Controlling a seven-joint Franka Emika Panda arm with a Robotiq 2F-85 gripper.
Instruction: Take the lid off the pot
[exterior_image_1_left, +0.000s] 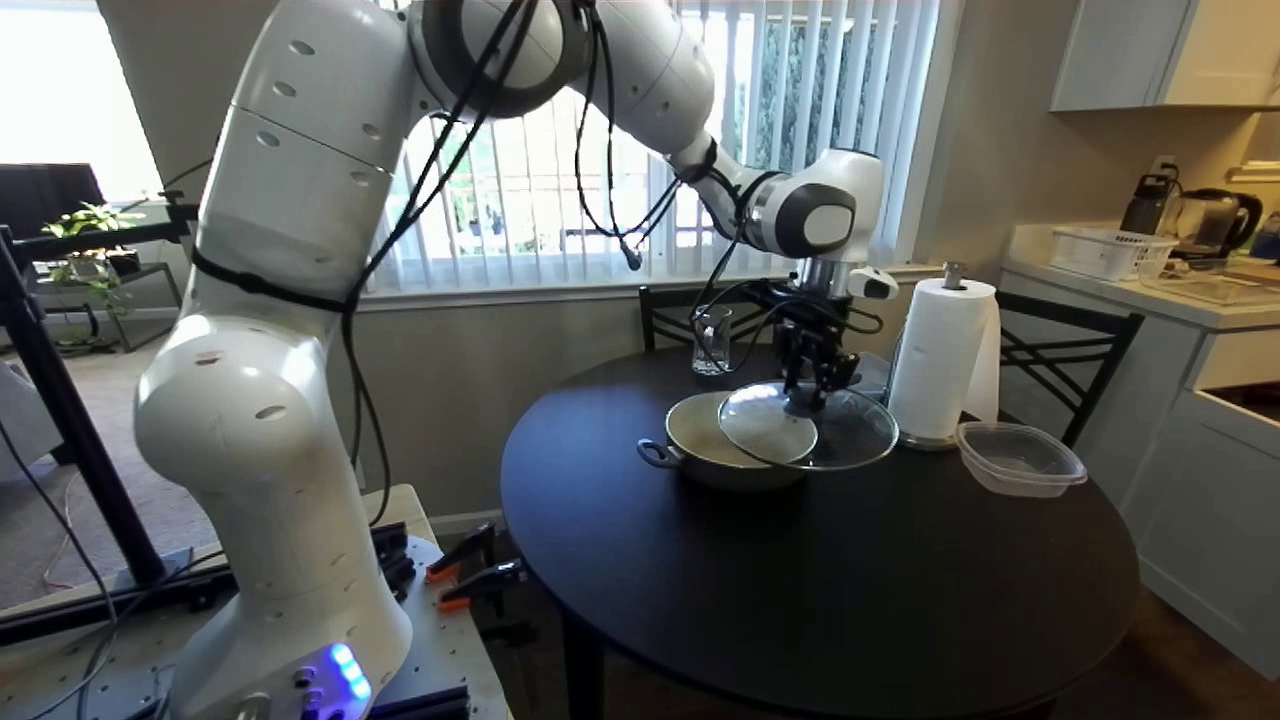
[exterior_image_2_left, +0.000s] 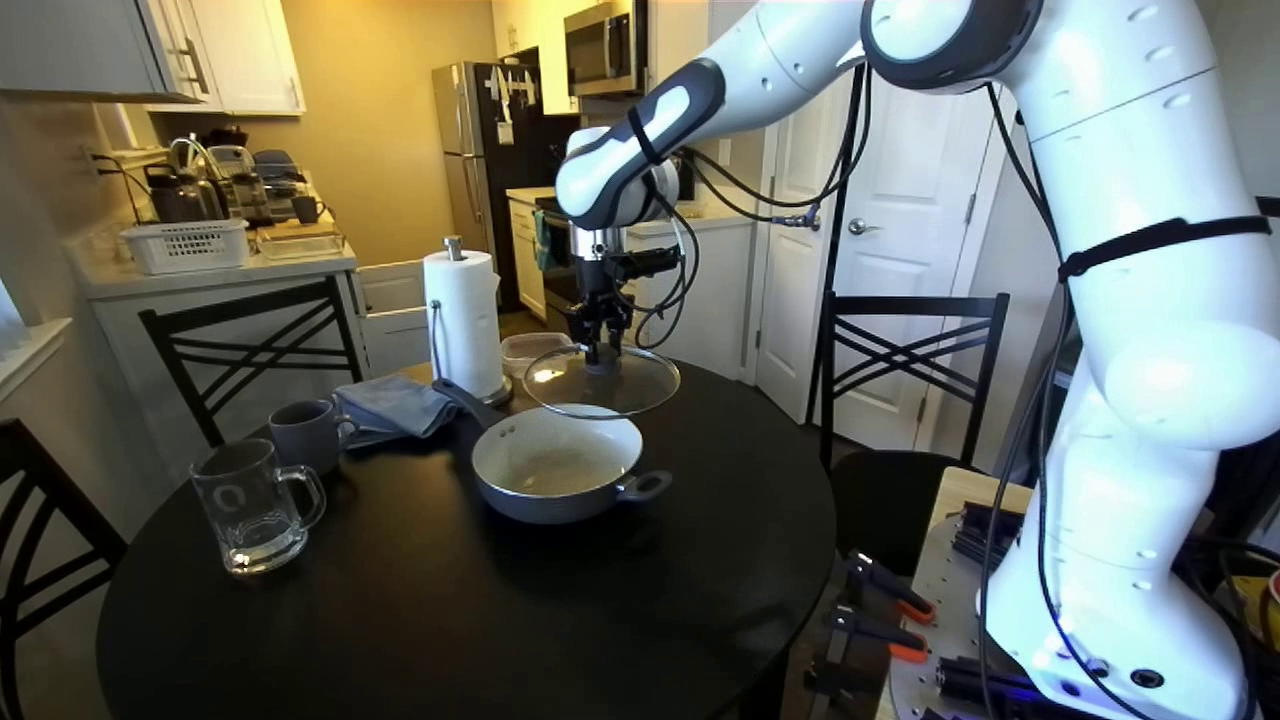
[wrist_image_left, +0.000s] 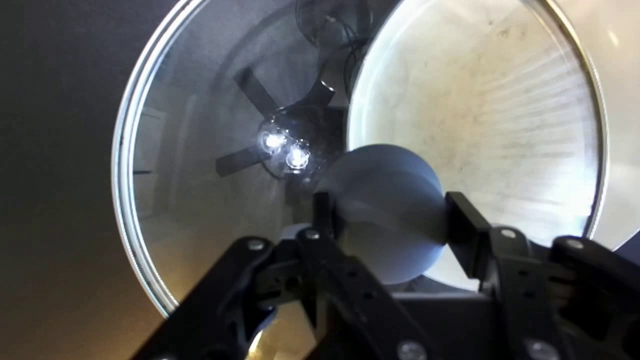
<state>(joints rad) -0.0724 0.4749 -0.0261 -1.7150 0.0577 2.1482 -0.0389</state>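
Note:
My gripper (exterior_image_1_left: 805, 385) is shut on the dark knob of the glass lid (exterior_image_1_left: 862, 432). It shows in an exterior view (exterior_image_2_left: 602, 345) and in the wrist view (wrist_image_left: 387, 215), with one finger on each side of the knob. The see-through lid with its metal rim (exterior_image_2_left: 645, 388) hangs above the table, apart from the pot and off to one side, partly overlapping it. The cream-lined pot (exterior_image_1_left: 735, 478) stands on the table, its inside largely uncovered (exterior_image_2_left: 550, 470). In the wrist view, the pot (wrist_image_left: 622, 95) shows through and beyond one side of the lid (wrist_image_left: 200, 195).
A paper towel roll (exterior_image_1_left: 935, 360) and a clear plastic container (exterior_image_1_left: 1020, 465) stand near the lid. A glass mug (exterior_image_2_left: 250, 515), a grey mug (exterior_image_2_left: 303, 435) and a folded blue cloth (exterior_image_2_left: 395, 408) are on the dark round table (exterior_image_2_left: 330, 640). The pot's handle (exterior_image_2_left: 465, 400) points toward the roll.

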